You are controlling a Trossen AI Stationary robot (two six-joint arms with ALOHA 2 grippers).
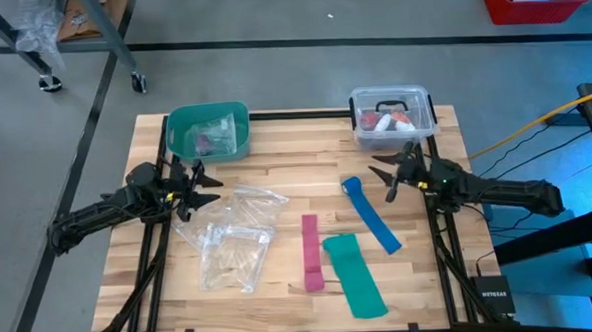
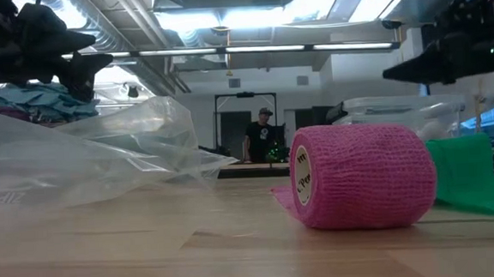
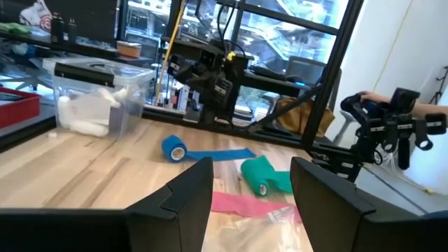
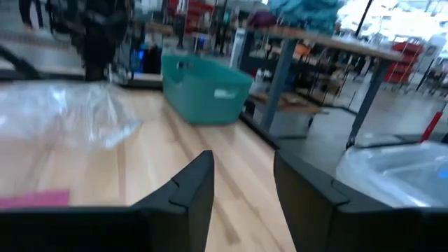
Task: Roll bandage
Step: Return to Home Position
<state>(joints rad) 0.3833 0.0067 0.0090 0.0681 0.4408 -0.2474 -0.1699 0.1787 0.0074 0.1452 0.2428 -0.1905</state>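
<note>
Fingers [image 3: 183,201] apart, both | left gripper [image 1: 205,188] near left table [image 1: 276,177] edge | right gripper [image 1: 383,178] near right edge

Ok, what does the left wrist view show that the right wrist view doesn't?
Only the left wrist view: the blue strip and the teal roll. Only the right wrist view: the green bin. Both: the pink strip, the clear bags, the wooden table, and open fingers at the bottom: left fingers, right fingers.
</note>
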